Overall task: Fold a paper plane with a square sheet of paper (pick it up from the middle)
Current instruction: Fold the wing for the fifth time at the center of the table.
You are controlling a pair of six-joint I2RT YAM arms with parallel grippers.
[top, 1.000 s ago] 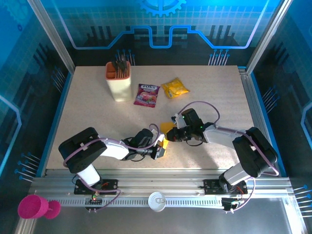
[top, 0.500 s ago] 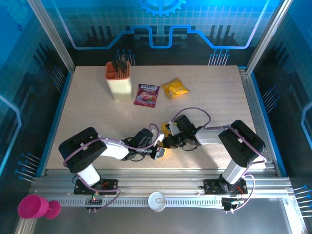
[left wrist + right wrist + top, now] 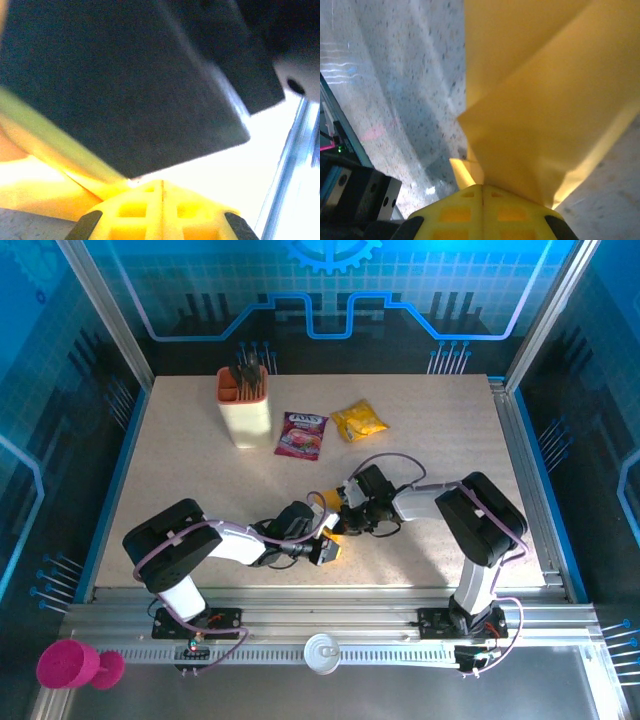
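The square sheet of paper is orange-yellow and folded into layers, spreading up and right from my right gripper. That gripper's yellow fingertips are shut and rest against the paper's lower edge; no layer visibly runs between them. From above, a small orange bit of the paper shows between my right gripper and my left gripper, which nearly touch. My left gripper is shut, with paper beside it at the lower left and the right gripper's dark body close above. No paper plane shape can be made out.
At the back of the table stand a beige holder, a purple printed packet and a crinkled yellow snack packet. The aluminium rail runs just in front of both grippers. A pink cup lies off the table.
My right gripper has come down over the paper beside the left gripper, covering most of the paper from above. The left gripper has stayed in place.
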